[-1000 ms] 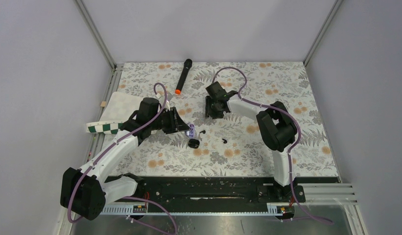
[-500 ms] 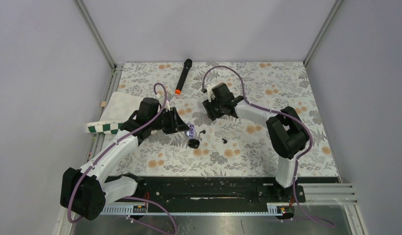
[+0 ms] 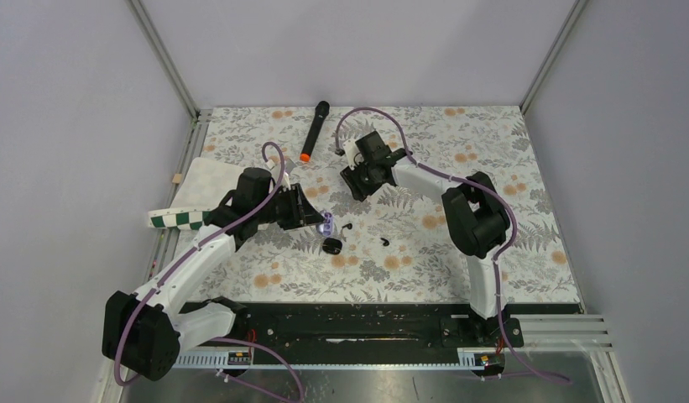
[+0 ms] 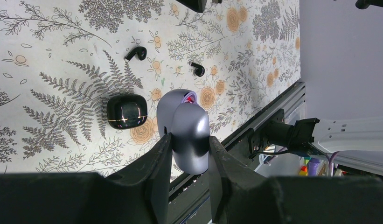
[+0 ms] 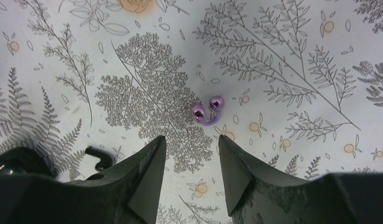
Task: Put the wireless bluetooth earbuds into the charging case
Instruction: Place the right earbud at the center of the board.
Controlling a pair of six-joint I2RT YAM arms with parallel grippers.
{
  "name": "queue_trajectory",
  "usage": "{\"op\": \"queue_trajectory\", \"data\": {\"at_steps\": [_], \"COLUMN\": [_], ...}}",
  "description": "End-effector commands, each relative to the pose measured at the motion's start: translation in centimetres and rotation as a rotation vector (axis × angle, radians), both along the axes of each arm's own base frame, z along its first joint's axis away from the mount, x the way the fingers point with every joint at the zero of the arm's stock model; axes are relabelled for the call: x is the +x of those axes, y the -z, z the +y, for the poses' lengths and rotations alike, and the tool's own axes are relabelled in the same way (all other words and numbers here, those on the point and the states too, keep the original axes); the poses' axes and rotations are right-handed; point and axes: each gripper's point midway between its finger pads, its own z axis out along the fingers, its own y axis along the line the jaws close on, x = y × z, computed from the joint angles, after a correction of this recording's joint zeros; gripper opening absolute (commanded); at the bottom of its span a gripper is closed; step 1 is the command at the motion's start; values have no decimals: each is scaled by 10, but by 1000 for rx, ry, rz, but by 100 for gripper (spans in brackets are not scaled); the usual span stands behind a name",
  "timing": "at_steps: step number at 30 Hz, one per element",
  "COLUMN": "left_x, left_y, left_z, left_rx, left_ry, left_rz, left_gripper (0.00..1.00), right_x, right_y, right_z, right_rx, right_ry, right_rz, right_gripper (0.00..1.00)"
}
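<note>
Right fingers (image 5: 142, 182) shifted back — left fingers (image 4: 154, 177) still clamp lilac case (image 4: 189, 133).

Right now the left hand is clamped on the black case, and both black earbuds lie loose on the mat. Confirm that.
Not quite. The left hand grips a lilac case, not the black case, which sits free on the mat beside it; the left wrist view shows this. Both black earbuds do lie loose on the mat.

Microphone (image 3: 314, 131), lilac case (image 4: 187, 126), lilac earbuds (image 5: 206, 111)
</note>
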Motion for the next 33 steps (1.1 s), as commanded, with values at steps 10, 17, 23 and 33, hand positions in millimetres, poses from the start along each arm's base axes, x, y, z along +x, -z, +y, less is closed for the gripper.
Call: {"op": "queue_trajectory", "data": {"at_steps": [10,17,23,33], "left_x": [10,9,10,7], "left_y": [-17,-15,-17,-16], "left_z": [-1,-1,-2,1], "left_rx": [-23,-18,-25,-19], "left_ry": [-5,-7,-4,-8], "left_rz": [-75,-73,-76,-81], "left_gripper": [0,0,0,0], "right_x": [10,25,44,42], "right_y": [-8,-11,-15,0], "right_z": [8,13,17,16], "right_rx": [-4,-11,-50,-109], "right_ry": [32,99,203,267], "right_rz": [74,82,114,219], "right_gripper": [57,65,60,49]}}
